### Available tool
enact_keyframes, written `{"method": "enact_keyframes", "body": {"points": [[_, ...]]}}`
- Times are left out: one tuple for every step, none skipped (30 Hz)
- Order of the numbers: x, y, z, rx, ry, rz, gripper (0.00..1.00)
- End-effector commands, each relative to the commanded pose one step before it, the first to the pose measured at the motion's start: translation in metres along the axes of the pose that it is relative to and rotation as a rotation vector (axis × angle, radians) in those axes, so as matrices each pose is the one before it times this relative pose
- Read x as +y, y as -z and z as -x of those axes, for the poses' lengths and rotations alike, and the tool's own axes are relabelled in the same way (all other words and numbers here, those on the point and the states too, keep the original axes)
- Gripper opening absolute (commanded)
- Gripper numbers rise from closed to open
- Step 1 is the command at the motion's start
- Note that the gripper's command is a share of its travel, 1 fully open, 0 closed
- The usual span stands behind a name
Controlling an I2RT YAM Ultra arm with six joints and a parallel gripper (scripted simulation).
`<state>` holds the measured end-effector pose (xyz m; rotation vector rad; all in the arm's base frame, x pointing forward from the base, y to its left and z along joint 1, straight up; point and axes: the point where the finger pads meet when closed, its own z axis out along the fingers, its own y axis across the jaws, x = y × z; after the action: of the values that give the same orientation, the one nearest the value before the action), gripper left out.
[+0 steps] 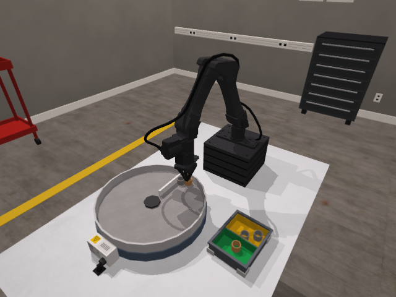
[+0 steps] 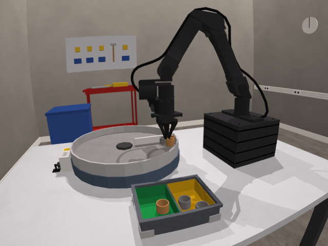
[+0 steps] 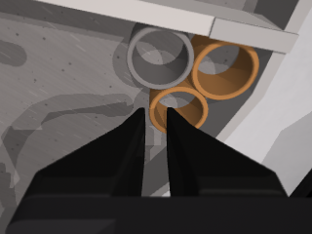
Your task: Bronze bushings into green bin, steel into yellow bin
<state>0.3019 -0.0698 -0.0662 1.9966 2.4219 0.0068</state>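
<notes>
On the turntable (image 1: 150, 207), against the far rim, a steel bushing (image 3: 160, 56) and two bronze bushings (image 3: 225, 69) (image 3: 178, 108) stand upright in a tight cluster beside a white bar (image 1: 168, 187). My gripper (image 3: 156, 117) points straight down just above the nearer bronze bushing (image 1: 189, 182). Its fingers are a narrow gap apart with nothing between them, the tips over that bushing's near wall. The cluster also shows in the exterior view (image 2: 169, 142), under the gripper (image 2: 167, 137). The green bin (image 2: 152, 202) holds one bronze bushing (image 2: 162, 206). The yellow bin (image 2: 191, 193) holds two steel bushings (image 2: 184, 202).
The two bins share one dark tray on the white table in front of the turntable. The arm's black base block (image 1: 236, 153) stands behind it. A dark octagonal hub (image 1: 151, 202) sits at the turntable's centre. A small white control box (image 1: 102, 250) sits by its rim.
</notes>
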Motion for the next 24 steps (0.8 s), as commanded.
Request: {"method": "enact_keyframes", "body": {"points": [[0.00702,0.00876,0.00044,-0.00922,0.00437,0.03029,0.12],[0.00000,0.00000,0.00000,0.00000,0.00000,0.00000,0.12],[0.00000,0.00000,0.00000,0.00000,0.00000,0.00000,0.12],[0.00000,0.00000,0.00000,0.00000,0.00000,0.00000,0.12],[0.00000,0.00000,0.00000,0.00000,0.00000,0.00000,0.12],[0.00000,0.00000,0.00000,0.00000,0.00000,0.00000,0.12],[0.00000,0.00000,0.00000,0.00000,0.00000,0.00000,0.12],[0.00000,0.00000,0.00000,0.00000,0.00000,0.00000,0.12],[0.00000,0.00000,0.00000,0.00000,0.00000,0.00000,0.12],[0.00000,0.00000,0.00000,0.00000,0.00000,0.00000,0.12],[0.00000,0.00000,0.00000,0.00000,0.00000,0.00000,0.12],[0.00005,-0.00022,0.00004,-0.00020,0.00000,0.00045,0.12],[0.00000,0.00000,0.00000,0.00000,0.00000,0.00000,0.12],[0.00000,0.00000,0.00000,0.00000,0.00000,0.00000,0.12],[-0.00072,-0.00297,-0.00023,0.00124,-0.00007,-0.00278,0.12],[-0.00375,-0.00645,-0.00148,0.00653,-0.00021,-0.01452,0.12],[-0.00558,-0.00637,-0.00222,0.00860,-0.00029,-0.01908,0.12],[-0.00217,-0.00258,-0.00066,0.00220,-0.00022,-0.00484,0.12],[-0.00009,-0.00177,0.00029,0.00002,-0.00020,0.00000,0.12],[-0.00009,-0.00164,0.00027,0.00001,-0.00018,0.00000,0.12],[0.00318,0.00010,0.00168,-0.00340,-0.00009,0.00751,0.12],[0.00249,0.00023,0.00129,-0.00267,-0.00006,0.00587,0.12],[-0.00029,-0.00051,-0.00005,0.00027,-0.00005,-0.00060,0.12],[-0.00021,-0.00015,-0.00008,0.00021,-0.00001,-0.00047,0.12]]}}
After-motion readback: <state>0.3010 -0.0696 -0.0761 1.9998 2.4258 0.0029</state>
